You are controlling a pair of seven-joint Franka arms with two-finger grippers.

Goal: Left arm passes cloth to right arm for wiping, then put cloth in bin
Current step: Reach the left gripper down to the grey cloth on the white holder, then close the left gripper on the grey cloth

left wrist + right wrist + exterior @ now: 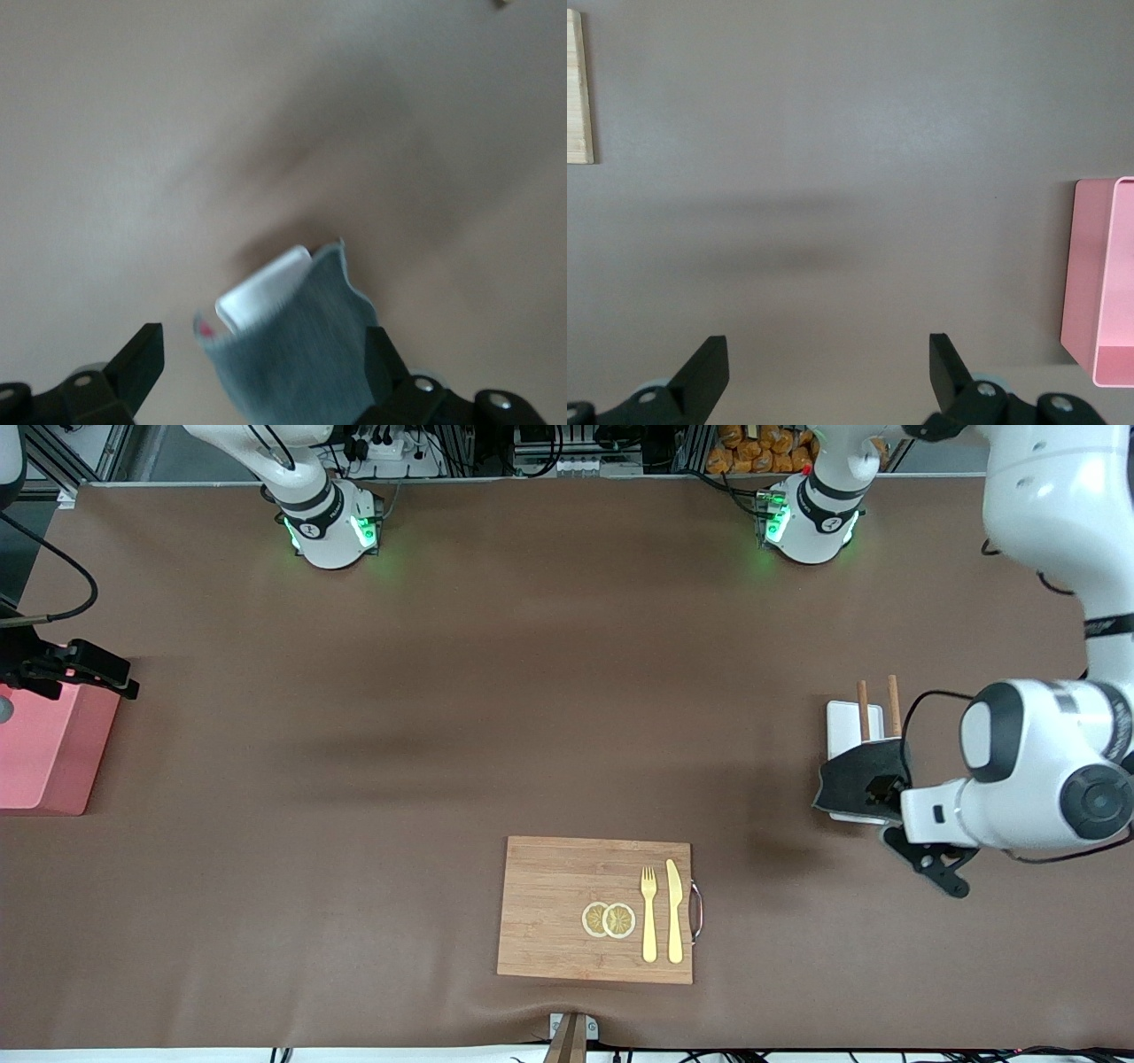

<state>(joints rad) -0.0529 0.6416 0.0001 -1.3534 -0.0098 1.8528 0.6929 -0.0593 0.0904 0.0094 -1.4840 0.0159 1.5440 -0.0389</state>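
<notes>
The dark grey cloth (pixel 852 778) lies draped over the nearer end of the white chopstick rack (pixel 849 722), toward the left arm's end of the table. My left gripper (pixel 882 790) is over it. In the left wrist view the gripper (pixel 261 341) is open, its fingers (pixel 142 354) wide on either side of the cloth (pixel 301 354), with a speck of pink at the cloth's edge. My right gripper (pixel 97 669) waits open and empty over the table by the pink bin (pixel 49 762). The right wrist view shows its jaws (pixel 827 350) apart and the bin (pixel 1085 274).
A wooden cutting board (pixel 549 908) with two lemon slices (pixel 609 919), a yellow fork (pixel 648 912) and knife (pixel 674 911) lies near the front edge. Two wooden chopsticks (pixel 893 704) stick out of the rack. Brown mat (pixel 443 735) between the arms.
</notes>
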